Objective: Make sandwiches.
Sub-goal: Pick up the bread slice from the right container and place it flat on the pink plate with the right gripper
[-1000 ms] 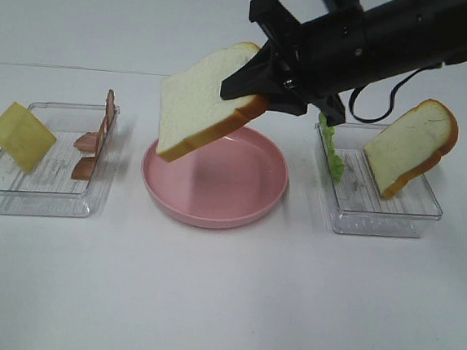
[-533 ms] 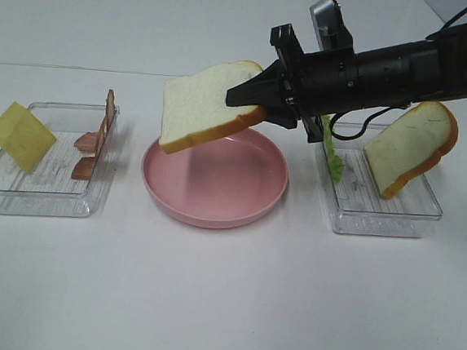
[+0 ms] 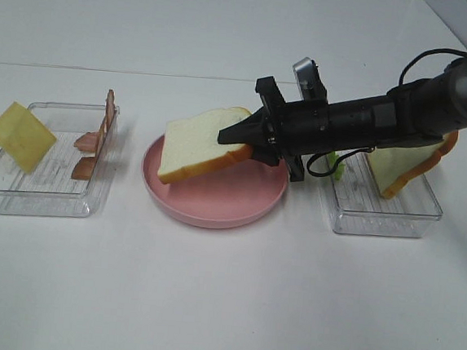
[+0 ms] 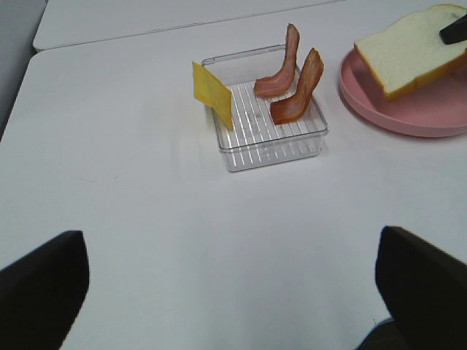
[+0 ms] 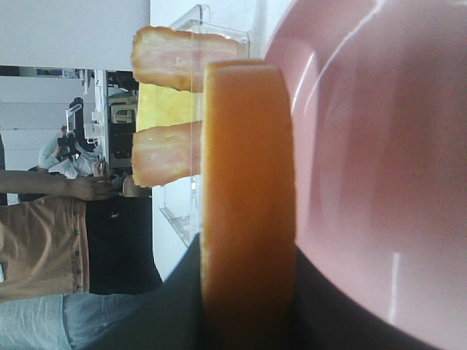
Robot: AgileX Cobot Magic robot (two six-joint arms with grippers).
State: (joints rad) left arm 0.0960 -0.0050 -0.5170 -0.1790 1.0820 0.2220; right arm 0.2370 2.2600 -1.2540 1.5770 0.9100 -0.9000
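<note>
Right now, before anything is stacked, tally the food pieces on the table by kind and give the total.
Bread slices: 2
Bacon strips: 2
Cheese square: 1
Lettuce: 1, partly hidden
Total: 6

A white table (image 3: 206,304) fills the view (a seam (image 3: 103,71) crosses its far side), evenly lit.
</note>
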